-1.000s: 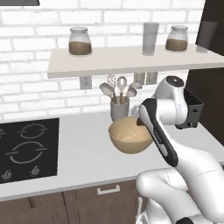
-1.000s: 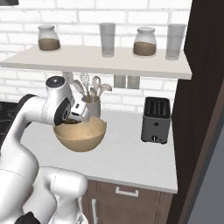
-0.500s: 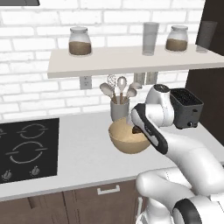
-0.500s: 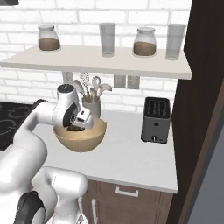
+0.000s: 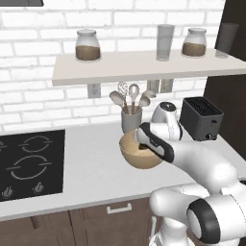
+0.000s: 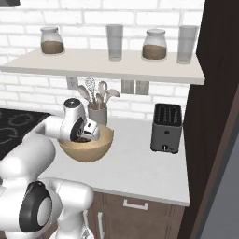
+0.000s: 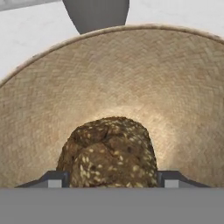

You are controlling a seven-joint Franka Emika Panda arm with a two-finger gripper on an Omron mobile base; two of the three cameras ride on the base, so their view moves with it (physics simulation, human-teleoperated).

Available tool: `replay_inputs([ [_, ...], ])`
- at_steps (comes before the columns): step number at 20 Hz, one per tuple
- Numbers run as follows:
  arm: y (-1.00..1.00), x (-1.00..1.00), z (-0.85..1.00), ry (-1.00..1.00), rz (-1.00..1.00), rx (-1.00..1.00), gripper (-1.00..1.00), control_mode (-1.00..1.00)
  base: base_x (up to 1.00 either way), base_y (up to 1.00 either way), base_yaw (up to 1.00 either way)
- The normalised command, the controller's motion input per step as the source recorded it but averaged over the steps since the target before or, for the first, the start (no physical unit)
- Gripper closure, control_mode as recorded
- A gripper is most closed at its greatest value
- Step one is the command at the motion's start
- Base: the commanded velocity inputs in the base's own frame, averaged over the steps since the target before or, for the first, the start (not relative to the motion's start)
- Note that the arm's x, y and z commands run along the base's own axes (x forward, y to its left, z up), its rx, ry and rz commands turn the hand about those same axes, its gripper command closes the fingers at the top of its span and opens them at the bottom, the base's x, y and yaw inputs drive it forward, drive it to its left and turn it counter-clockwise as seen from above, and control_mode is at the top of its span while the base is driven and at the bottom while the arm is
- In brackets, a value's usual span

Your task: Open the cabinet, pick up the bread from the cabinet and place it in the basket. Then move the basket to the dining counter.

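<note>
The gripper (image 7: 112, 177) reaches down inside the basket (image 7: 183, 100), its two tips on either side of the bread (image 7: 111, 151), which is high in the bowl just below the rim; the tips seem to clasp the roll, though whether the grip has been let go I cannot tell. The basket stands on the worktop (image 5: 86, 163) just in front of the grey utensil cup (image 5: 130, 119), with the toaster (image 6: 166, 128) well apart to its right. Bringing the bread inside the rim looks meant to set it down rather than drop it, so carrying the basket to the dining counter is still to come.
</note>
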Motion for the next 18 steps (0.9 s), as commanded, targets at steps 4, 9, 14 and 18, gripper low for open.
replay_inputs([
  [4, 0.0, 0.55, -0.32, 0.03, 0.0, 0.0, 1.0, -1.0, 0.0, 0.0, 0.0],
  [9, 0.0, 0.28, -0.49, 0.03, 0.0, 0.0, -1.0, -1.0, 0.0, 0.0, 0.0],
  [14, 0.03, 0.15, -0.29, 0.0, 0.0, 0.0, -1.0, -1.0, 0.0, 0.0, 0.0],
  [18, 0.0, 0.13, -0.08, -0.02, 0.0, 0.0, -1.0, -1.0, 0.0, 0.0, 0.0],
])
